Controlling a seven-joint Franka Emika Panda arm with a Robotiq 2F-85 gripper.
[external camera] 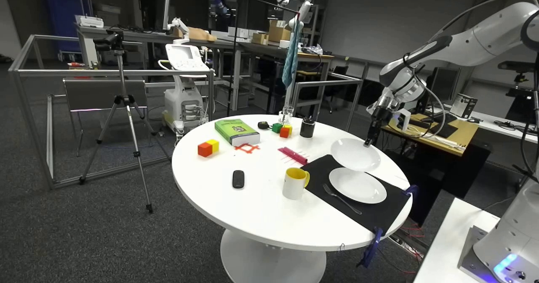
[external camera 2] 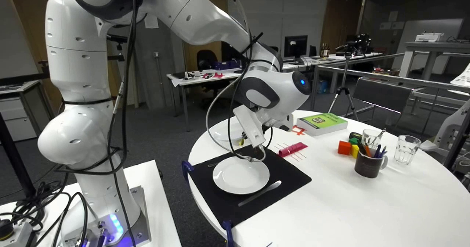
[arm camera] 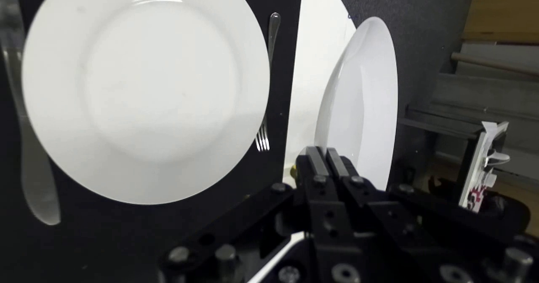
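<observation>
In an exterior view: white arm slopes down from right of the black placemat; gripper points down at the rim of a white dish, tilted, held up off the table. Plate and fork on the placemat; yellow-lined mug just beside it, green book farther left of it, tripod on the floor well left.

In an exterior view: base left of the placemat, forearm angled down toward it, wrist folded, gripper mostly hidden. Knife on the placemat, pen cup right of it, monitor well beyond.

Wrist view: fingers nearly together, pinching the dish's rim; dish steeply tilted, out past the placemat's fork side.
</observation>
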